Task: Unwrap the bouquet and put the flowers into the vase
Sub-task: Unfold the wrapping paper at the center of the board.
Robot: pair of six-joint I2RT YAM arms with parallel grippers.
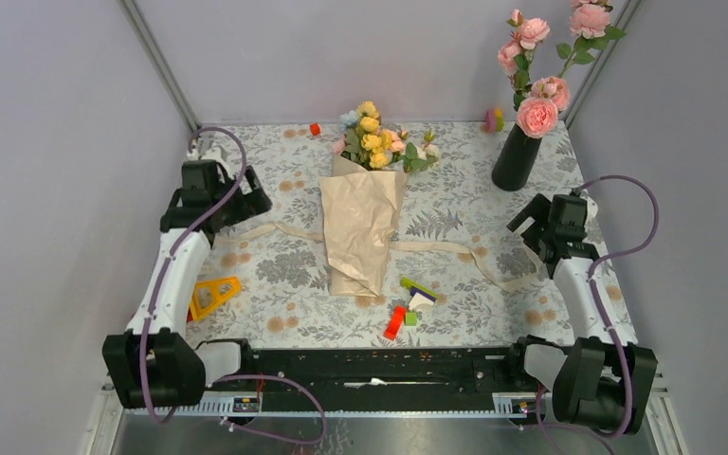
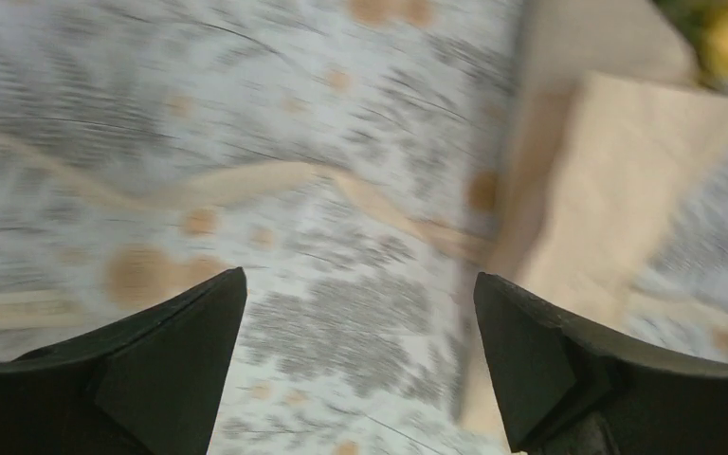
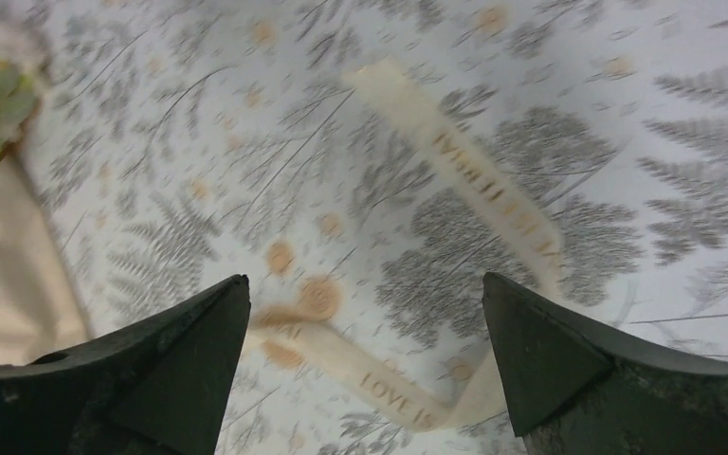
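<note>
The bouquet lies in the middle of the table, its crinkled beige paper (image 1: 362,227) still round the stems and the small yellow, pink and cream flowers (image 1: 376,140) pointing to the back. Its ribbon (image 1: 455,250) lies loose across the cloth on both sides. The black vase (image 1: 516,157) stands at the back right. My left gripper (image 1: 251,204) hovers left of the paper, open and empty (image 2: 358,284), with the paper (image 2: 616,190) to its right. My right gripper (image 1: 523,226) is open over the printed ribbon (image 3: 474,180), holding nothing (image 3: 365,284).
Tall pink roses (image 1: 537,114) stand in the vase. An orange triangle (image 1: 213,294) lies near the left arm. A red block (image 1: 395,322) and small coloured blocks (image 1: 420,294) lie in front of the paper. A red block (image 1: 315,129) sits at the back. Grey walls enclose the table.
</note>
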